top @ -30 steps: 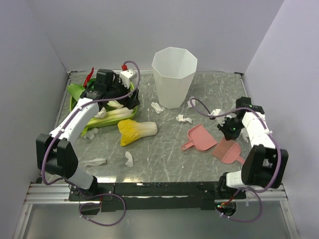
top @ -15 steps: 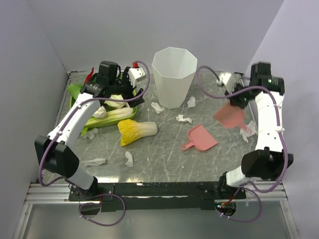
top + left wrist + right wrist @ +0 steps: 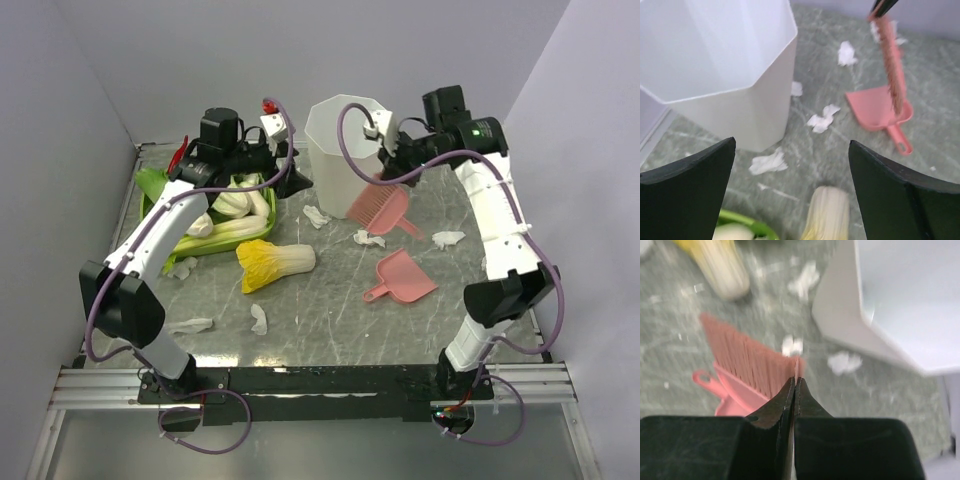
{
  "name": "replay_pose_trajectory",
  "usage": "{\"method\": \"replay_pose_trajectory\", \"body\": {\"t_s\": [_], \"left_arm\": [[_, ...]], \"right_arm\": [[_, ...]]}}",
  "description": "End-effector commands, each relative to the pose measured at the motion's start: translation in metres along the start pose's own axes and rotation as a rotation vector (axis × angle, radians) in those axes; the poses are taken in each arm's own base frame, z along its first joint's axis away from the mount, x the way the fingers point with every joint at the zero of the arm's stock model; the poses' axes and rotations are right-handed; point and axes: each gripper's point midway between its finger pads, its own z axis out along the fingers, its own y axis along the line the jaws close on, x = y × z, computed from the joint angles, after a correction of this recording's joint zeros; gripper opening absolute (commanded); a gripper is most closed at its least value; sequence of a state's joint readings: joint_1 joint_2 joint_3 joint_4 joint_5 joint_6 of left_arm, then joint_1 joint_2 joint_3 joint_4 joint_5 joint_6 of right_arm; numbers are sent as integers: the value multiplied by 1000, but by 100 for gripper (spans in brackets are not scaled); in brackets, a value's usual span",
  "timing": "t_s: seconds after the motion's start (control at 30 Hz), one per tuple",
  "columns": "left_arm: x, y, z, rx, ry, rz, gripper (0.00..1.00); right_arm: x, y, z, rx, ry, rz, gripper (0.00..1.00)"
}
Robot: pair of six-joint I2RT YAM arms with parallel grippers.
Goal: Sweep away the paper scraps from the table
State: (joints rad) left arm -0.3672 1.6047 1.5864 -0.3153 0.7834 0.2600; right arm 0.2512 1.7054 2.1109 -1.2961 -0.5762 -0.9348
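Paper scraps [image 3: 368, 238] lie all over the table [image 3: 330, 310]. One sits right by the foot of the white bin [image 3: 345, 150], which stands near the far edge in the middle. Another lies between the bin and the pink dustpan [image 3: 402, 278]. One more is close to the right edge. Two lie close to the near edge on the left side, and one is close to the left edge, beside the green cabbages [image 3: 225, 228]. The dustpan lies flat on the table, toward the right side. The right gripper [image 3: 795, 382] has its jaws pressed tight together on a pink brush [image 3: 378, 205]. The brush hangs down from the jaws, close in front of the bin, and I cannot tell if it touches the table. The left gripper [image 3: 791, 165] has its jaws spread wide and holds nothing. It hovers by the left side of the bin, above the cabbages. A yellow cabbage [image 3: 275, 260] lies on the table, left of the middle.
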Motion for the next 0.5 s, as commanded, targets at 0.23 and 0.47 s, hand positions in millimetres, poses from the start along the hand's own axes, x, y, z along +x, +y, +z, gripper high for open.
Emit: {"method": "replay_pose_trajectory", "body": {"t_s": [0.23,0.47], "left_arm": [[-45,-28,8,162,-122,-22,99],[-43,-23,10,133,-127,-16,97]], "right_arm": [[-110,4,42,-32,-287,-54,0],[-139,10,55,-61,-376,-63,0]]}}
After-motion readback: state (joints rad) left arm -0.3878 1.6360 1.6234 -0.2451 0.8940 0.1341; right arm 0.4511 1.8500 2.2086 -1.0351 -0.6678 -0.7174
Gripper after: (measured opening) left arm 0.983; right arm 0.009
